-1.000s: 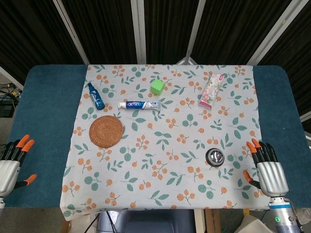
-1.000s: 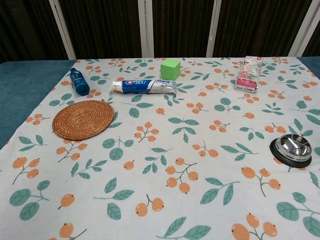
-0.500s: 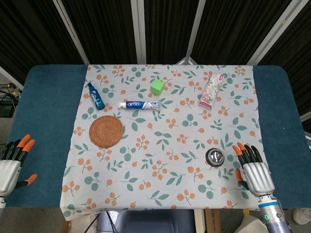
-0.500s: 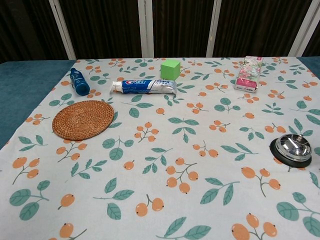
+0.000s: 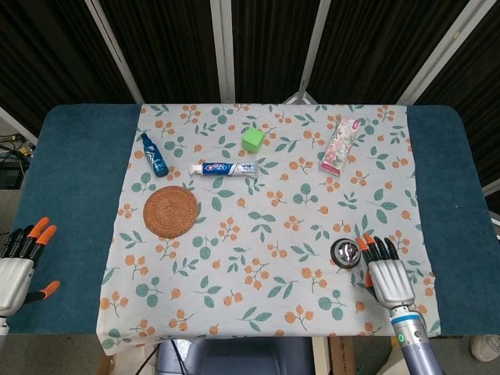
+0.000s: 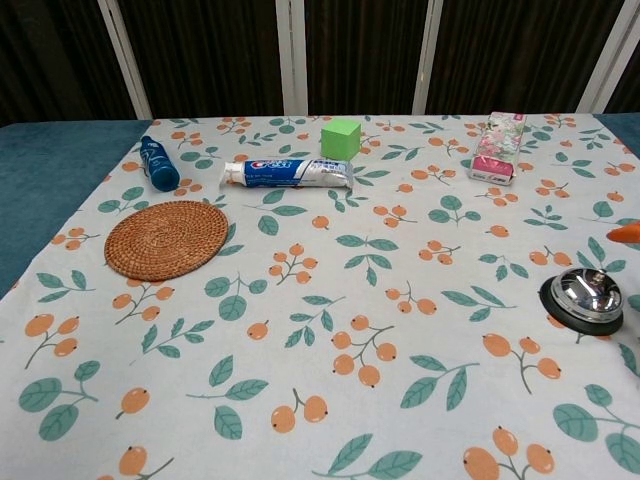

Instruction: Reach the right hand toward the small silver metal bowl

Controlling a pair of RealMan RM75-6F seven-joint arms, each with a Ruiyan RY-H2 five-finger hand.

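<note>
The small silver metal bowl (image 5: 345, 251) (image 6: 584, 296) sits upside-looking with a dark rim on the flowered cloth near its front right. My right hand (image 5: 383, 271) hovers just to the right of it and slightly nearer me, fingers apart and holding nothing; its orange fingertips (image 5: 363, 244) are close beside the bowl's rim. In the chest view only one orange fingertip (image 6: 627, 232) shows at the right edge. My left hand (image 5: 17, 264) rests open at the far left over the blue table, far from the bowl.
On the flowered cloth (image 5: 266, 219) lie a round woven coaster (image 5: 170, 211), a blue bottle (image 5: 154, 154), a toothpaste tube (image 5: 225, 168), a green cube (image 5: 252, 140) and a pink flowered pack (image 5: 341, 144). Bare blue table (image 5: 74, 180) flanks both sides.
My right hand has moved left, from beyond the cloth's right edge to just beside the bowl. A fingertip now enters the chest view. The left hand has stayed still.
</note>
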